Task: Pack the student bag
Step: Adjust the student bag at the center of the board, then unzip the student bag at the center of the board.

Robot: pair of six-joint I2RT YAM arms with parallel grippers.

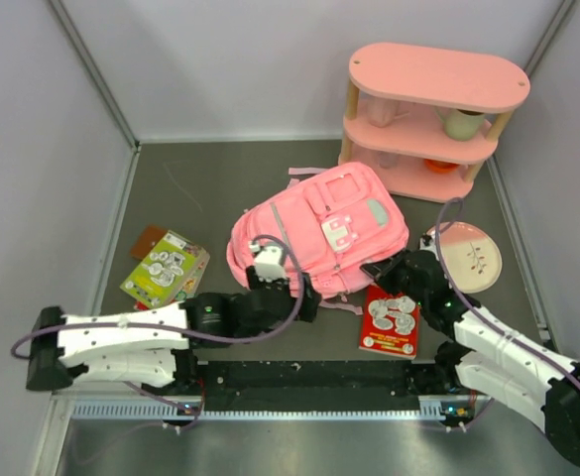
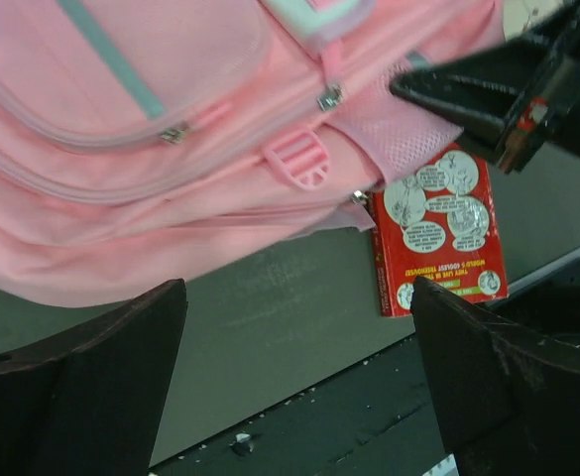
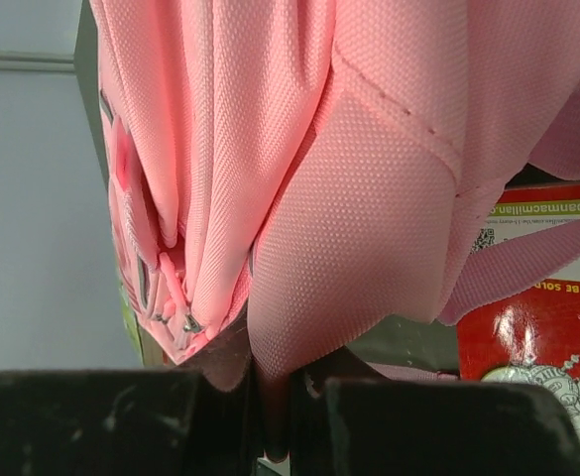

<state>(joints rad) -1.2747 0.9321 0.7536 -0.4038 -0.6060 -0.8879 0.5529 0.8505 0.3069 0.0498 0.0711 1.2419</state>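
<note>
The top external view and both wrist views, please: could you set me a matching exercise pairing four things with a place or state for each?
Things:
1. left gripper
2. right gripper
3. red book
4. green book

Places or states:
A. lying left of the student bag
B. open, holding nothing
C. shut on the bag's fabric
D. lying at the bag's near right corner

Pairs: 1-B, 2-C, 3-D, 4-A

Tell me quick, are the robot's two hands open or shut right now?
Left gripper: open, holding nothing.
Right gripper: shut on a fold of the student bag.
</note>
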